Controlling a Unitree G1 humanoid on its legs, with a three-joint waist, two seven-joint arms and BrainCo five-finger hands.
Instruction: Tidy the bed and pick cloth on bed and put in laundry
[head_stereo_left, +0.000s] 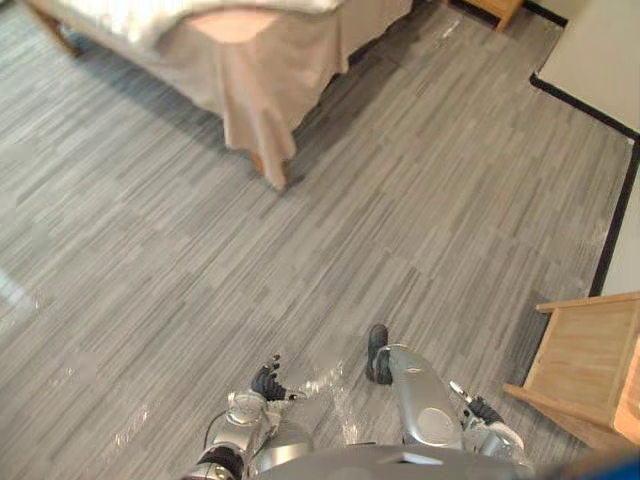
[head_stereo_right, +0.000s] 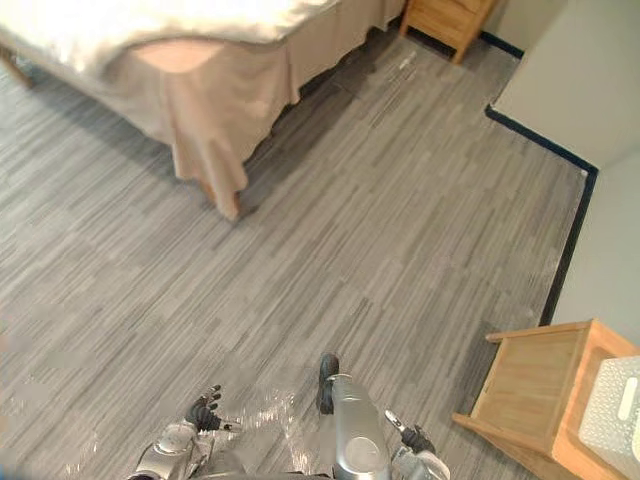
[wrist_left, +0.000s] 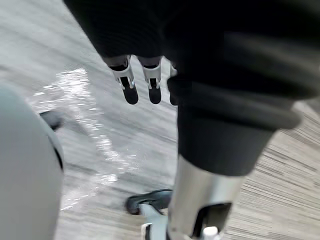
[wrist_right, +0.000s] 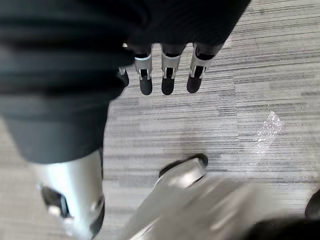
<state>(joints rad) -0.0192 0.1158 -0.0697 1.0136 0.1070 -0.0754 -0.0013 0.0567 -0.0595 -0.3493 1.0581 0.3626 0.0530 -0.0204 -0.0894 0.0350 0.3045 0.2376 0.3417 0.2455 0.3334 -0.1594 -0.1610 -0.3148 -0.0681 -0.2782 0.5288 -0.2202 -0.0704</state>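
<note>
Standing well back from the bed (head_stereo_left: 250, 90), both hands empty.
From the head views we see a pink cloth (head_stereo_right: 175, 55) at the bed's near corner, under the edge of the white duvet (head_stereo_right: 150, 20), and a white basket (head_stereo_right: 612, 405) on a wooden stand (head_stereo_right: 530, 385), well apart from the bed. In its wrist view our left hand (wrist_left: 131, 92) hangs with fingers straight, holding nothing; in its own view the right hand (wrist_right: 166, 82) does likewise.
</note>
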